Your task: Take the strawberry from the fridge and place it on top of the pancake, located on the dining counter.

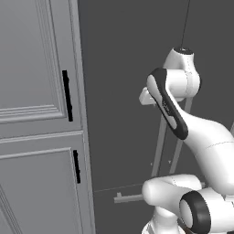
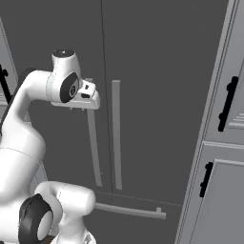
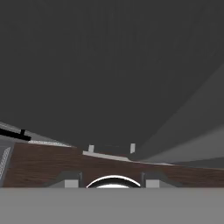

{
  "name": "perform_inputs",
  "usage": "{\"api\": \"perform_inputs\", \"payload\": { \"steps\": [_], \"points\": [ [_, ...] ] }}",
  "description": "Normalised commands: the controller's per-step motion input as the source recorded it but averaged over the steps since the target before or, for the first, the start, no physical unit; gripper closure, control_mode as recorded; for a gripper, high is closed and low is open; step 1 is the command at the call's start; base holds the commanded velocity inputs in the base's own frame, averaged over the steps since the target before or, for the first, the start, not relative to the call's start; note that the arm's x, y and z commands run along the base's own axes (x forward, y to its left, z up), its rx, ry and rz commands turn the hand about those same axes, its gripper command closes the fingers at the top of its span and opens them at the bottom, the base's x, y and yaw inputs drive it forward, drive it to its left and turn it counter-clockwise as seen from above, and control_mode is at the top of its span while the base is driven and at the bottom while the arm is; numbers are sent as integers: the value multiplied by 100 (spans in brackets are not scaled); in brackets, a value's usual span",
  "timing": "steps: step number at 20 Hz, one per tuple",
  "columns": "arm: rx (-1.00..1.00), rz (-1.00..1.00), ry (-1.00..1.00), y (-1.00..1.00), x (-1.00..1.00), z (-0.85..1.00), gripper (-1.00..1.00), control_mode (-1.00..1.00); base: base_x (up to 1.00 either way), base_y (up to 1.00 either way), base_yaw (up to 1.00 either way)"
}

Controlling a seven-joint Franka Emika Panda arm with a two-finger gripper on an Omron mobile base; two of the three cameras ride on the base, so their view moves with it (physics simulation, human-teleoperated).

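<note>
The fridge stands shut in front of me, its dark grey doors closed. Two long grey bar handles run down its middle: the left handle and the right handle. My gripper sits at the top of the left handle, close to the door. In the hand view the gripper looks down along the door; its tips stand apart with nothing between them. The strawberry, the pancake and the dining counter are out of view.
A light grey panelled cabinet with black handles flanks the fridge on the left, and another cabinet flanks it on the right. A horizontal drawer handle crosses the fridge's lower part. Brown wood floor lies below.
</note>
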Motion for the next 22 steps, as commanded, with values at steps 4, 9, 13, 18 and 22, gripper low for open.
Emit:
{"api": "perform_inputs", "payload": {
  "steps": [4,9,13,18,22],
  "points": [
    [0,0,0,0,0,0,-100,100,-24,-10,-5],
    [0,0,0,0,0,0,-100,100,-69,-49,-13],
    [0,0,0,0,0,0,-100,100,-37,-29,-1],
    [0,0,0,0,0,0,-100,100,-15,-13,0],
    [0,0,0,0,0,0,-100,100,-35,-40,0]
  ]
}}
